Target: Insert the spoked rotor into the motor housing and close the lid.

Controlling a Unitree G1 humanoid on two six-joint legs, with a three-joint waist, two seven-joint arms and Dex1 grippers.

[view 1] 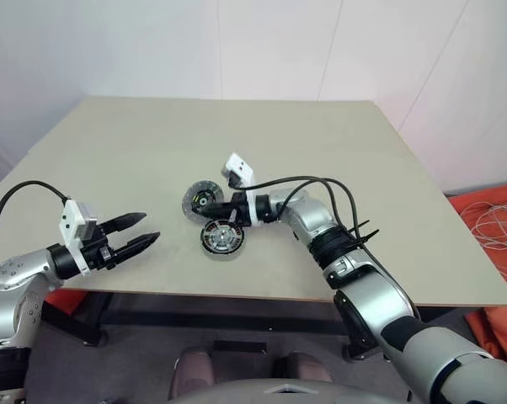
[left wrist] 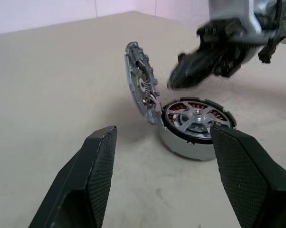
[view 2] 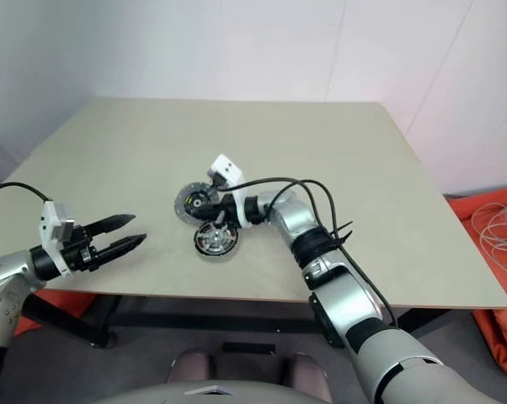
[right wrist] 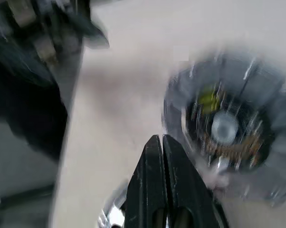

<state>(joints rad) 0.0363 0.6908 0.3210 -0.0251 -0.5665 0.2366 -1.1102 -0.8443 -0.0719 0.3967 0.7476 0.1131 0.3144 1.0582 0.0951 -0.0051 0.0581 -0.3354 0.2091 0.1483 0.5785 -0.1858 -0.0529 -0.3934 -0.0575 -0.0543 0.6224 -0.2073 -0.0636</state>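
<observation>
Rotor (left wrist: 194, 118) sits inside housing (left wrist: 193, 135) on table (view 1: 136, 143), so insertion looks done; lid step in hand. Lid (left wrist: 142, 86) stands tilted on edge, leaning on housing rim. R gripper (left wrist: 188, 71) fully shut, holding nothing, tips just beside lid. L gripper (view 1: 140, 231) part open, empty, well apart. Next: push lid over flat onto housing w/o it sliding off.

**Even Light, One Smeared View**

Soft, bright overhead light fell evenly; shadows under the motor housing (view 1: 223, 238) were faint. Head views were sharp. The right wrist view was blurred, smearing the lid (right wrist: 228, 128); the left wrist view's foreground fingers (left wrist: 93, 175) looked soft.
</observation>
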